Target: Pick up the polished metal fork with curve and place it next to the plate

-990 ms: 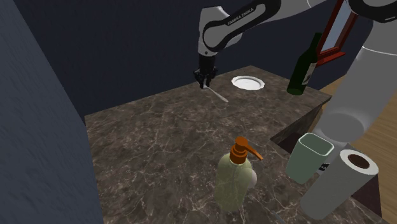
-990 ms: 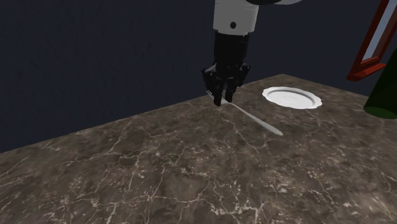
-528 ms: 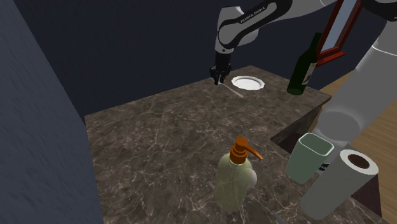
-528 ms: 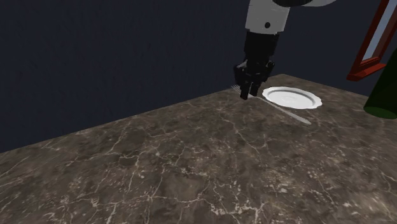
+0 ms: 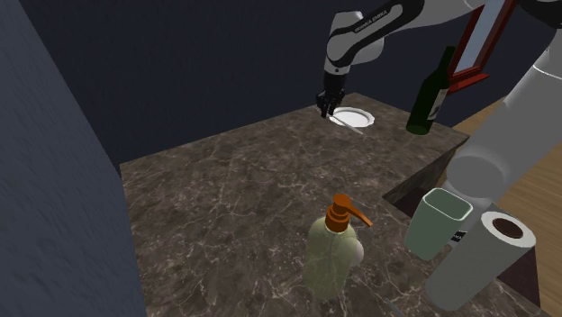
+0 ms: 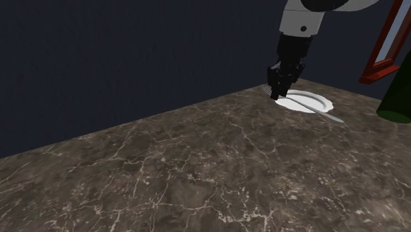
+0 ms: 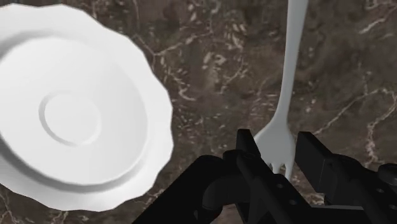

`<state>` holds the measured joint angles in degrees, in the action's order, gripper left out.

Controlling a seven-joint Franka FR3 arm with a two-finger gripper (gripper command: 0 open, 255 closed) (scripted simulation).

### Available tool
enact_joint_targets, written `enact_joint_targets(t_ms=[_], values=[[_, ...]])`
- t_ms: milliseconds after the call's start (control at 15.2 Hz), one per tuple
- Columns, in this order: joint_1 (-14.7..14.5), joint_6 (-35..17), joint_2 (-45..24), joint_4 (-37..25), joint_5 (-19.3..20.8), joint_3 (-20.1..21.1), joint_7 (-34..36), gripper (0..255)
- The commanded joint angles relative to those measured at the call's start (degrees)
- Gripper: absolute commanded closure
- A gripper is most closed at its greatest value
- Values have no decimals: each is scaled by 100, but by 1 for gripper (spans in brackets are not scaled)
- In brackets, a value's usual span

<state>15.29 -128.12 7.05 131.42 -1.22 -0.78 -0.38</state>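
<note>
— Marble counter (image 6: 197, 171) passed beneath: a second ago the gripper (image 7: 278, 145) was well short of the plate (image 7: 83, 114), and now it is at its rim.

— The jaws are clamped on the pale fork (image 7: 291, 70), carried just beside the plate. I'd judge that lowering and release remain.

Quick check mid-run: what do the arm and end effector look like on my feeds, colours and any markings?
The arm has rounded white links joined by dark grey joints, with pale lettering printed along one black section. The end effector is all black, with two blocky, squared fingers.
</note>
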Motion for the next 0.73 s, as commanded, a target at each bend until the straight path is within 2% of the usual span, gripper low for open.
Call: enact_joint_targets(t_ms=[0, 660], values=[[6, -163, -59, 104, -5, -10, -25, 255], [2, -957, -512, 445, -33, -10, -55, 255]])
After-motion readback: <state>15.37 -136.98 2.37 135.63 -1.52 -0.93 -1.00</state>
